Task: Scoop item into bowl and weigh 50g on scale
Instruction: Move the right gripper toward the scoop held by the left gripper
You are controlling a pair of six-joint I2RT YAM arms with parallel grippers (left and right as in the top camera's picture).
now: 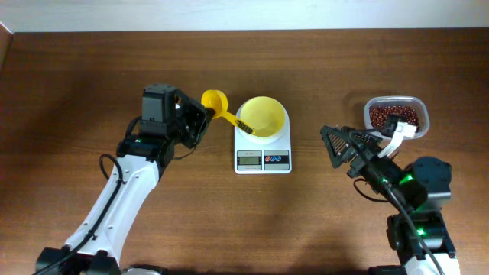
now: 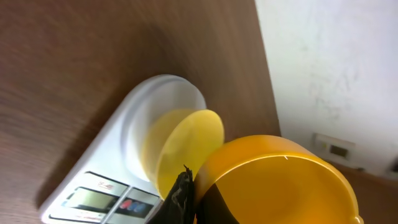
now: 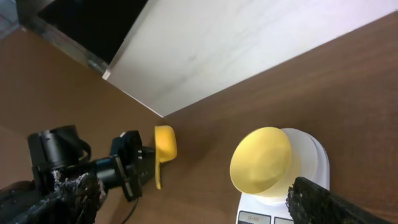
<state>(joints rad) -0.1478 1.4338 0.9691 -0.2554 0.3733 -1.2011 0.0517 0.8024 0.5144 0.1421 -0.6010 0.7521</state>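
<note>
- Overhead: the pale yellow bowl [image 1: 263, 114] sits on the white scale [image 1: 263, 159] at the middle of the desk [image 1: 76, 76] and looks bare inside.
- The beans [image 1: 393, 116] lie heaped in the clear tub [image 1: 422, 114] at the far right, well apart from the scale.
- The left end effector [image 1: 200, 118] is pinched nearly shut just beside the yellow scoop [image 1: 215, 100], whose handle reaches over the bowl's rim.
- The right end effector [image 1: 330, 147] stands spread as wide as it goes between scale and tub, holding nothing.
- Left wrist: the scoop's cup fills the lower right right against a black finger, so the scoop seems to be held. The exact pinch point is hidden, and I cannot tell whether the cup carries beans.
- The scale's display [image 2: 93, 198] is too blurred to read.
- Right wrist: bowl on scale at right, scoop and left arm at left, bare desk between its own spread fingers.
- Judgement: the scooping is not yet done. To do it well, carry the scoop to the tub clear of the bowl and the right arm. Dig shallow and bring it back level. Tip small amounts over the bowl's centre while watching the reading, without pressing on the bowl.
</note>
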